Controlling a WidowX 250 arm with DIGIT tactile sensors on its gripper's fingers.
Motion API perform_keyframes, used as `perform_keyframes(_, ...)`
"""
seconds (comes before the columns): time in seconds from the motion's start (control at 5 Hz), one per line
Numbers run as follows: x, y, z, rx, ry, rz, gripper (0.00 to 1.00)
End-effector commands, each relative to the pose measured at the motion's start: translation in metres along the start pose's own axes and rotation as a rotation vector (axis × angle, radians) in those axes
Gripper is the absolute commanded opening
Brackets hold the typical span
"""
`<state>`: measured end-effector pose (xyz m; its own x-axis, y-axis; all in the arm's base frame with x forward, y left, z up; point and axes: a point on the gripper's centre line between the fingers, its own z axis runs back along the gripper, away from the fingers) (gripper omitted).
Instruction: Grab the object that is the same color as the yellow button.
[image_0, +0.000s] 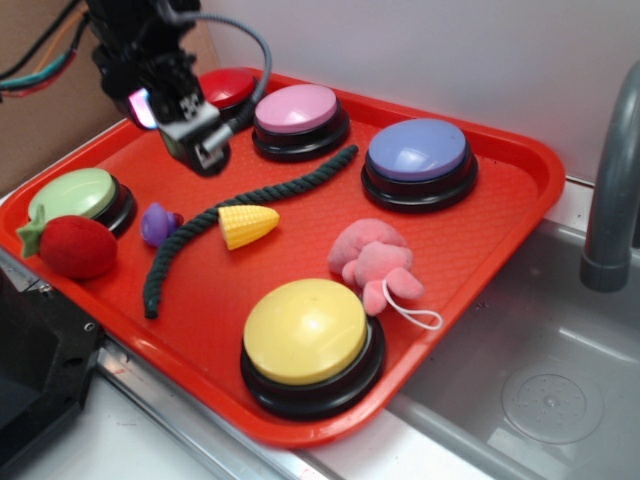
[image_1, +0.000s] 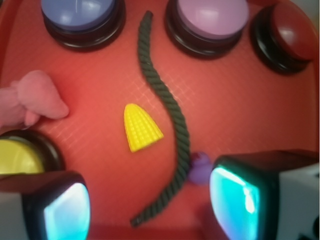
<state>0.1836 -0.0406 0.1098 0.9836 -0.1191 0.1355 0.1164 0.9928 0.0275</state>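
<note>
Corn (image_1: 141, 128) on red tray (image_0: 500, 215), just beside the rope (image_1: 170, 110).
Gripper (image_1: 150, 200) hangs above the rope, open and empty.

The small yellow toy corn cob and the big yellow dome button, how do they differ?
The small yellow ribbed toy corn cob is tapered like a cone; the big pale-yellow dome button is round and smooth. The corn is far smaller than the button. The corn lies bare on its side on the red plastic tray; the button sits on a black circular base. Both are yellow and untouched.
</note>
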Motion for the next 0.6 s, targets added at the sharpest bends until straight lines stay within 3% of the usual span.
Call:
perform_keyframes(0.0,0.016,-0.002,-0.052,0.047,0.070,0.016,1.00)
perform_keyframes(0.4,0.020,-0.006,-0.080,0.037,0.120,-0.039,1.00)
